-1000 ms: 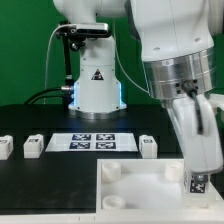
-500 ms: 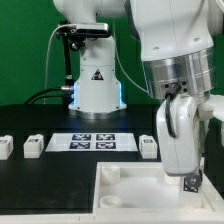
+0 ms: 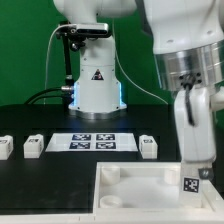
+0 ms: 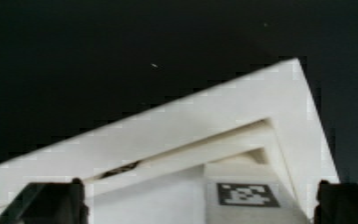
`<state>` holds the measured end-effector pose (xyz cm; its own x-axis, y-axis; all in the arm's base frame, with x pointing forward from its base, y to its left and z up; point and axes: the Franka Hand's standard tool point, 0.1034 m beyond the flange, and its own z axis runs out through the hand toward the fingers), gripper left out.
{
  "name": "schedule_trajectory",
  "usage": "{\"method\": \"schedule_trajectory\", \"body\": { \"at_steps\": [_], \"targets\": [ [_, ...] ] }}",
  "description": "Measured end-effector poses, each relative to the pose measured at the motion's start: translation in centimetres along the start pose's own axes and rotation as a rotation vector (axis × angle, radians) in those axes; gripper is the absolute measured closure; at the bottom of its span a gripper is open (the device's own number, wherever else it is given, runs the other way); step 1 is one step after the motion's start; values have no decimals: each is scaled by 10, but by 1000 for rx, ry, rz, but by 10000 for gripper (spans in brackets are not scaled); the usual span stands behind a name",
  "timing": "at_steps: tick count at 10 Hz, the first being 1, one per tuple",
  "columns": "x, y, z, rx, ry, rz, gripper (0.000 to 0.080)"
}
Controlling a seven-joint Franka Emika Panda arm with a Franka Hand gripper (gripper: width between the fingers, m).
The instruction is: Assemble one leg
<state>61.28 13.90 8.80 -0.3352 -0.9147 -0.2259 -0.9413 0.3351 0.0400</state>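
We see the gripper (image 3: 190, 182) low over the exterior view's right part of the big white square part (image 3: 140, 190), and it has let go of a leg (image 3: 189, 184) whose tag faces the camera. In the wrist view the two dark fingers (image 4: 51, 198) stand either side of that tagged leg (image 4: 247, 192), with the square part (image 4: 194, 130) below it. Three more legs lie on the black table (image 3: 30, 125): two (image 3: 33, 146) near the exterior view's left edge and one (image 3: 149, 147) just beside the marker board (image 3: 92, 142). The tagged leg touches the square part.
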Motion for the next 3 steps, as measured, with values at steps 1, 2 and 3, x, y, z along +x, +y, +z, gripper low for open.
{"method": "schedule_trajectory", "body": {
  "at_steps": [1, 2, 3],
  "targets": [
    [-9, 3, -11, 9, -9, -12, 152],
    [-12, 2, -15, 14, -15, -14, 150],
    [-11, 3, -13, 11, -13, -15, 150]
  ]
}}
